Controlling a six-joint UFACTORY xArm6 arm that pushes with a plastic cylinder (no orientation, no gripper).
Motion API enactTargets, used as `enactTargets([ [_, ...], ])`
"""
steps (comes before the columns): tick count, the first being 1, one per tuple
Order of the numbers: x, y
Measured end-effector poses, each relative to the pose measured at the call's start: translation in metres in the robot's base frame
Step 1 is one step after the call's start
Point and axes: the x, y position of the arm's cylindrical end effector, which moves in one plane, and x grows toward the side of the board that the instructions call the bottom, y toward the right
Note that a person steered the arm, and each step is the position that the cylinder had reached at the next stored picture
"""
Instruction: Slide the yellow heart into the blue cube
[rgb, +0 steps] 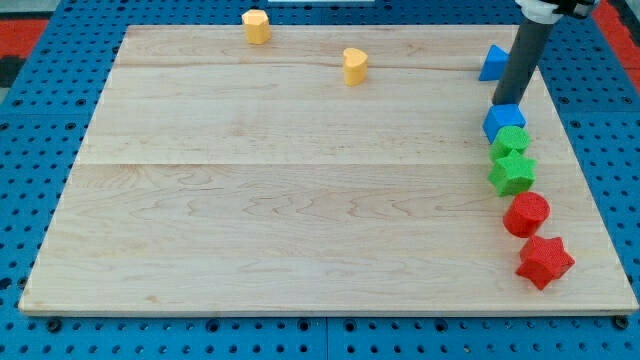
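Observation:
The yellow heart (354, 66) lies near the board's top edge, a little right of the middle. The blue cube (503, 120) sits near the right edge, at the top of a column of blocks. My tip (506, 102) stands right at the cube's upper side; I cannot tell whether it touches. The dark rod rises from there to the view's top right. The heart is far to the left of the tip and the cube.
A second yellow block (256, 26) lies at the top edge, left of the heart. A blue triangular block (492, 64) sits beside the rod. Below the cube are two green blocks (510, 140) (512, 173), a red cylinder (526, 213) and a red star (544, 261).

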Motion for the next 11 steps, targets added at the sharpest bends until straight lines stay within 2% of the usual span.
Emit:
enactTargets([
  [3, -0.009, -0.012],
  [4, -0.012, -0.054],
  [6, -0.012, -0.227],
  [7, -0.064, -0.242],
  [8, -0.110, -0.240],
  [10, -0.072, -0.129],
  [11, -0.071, -0.153],
])
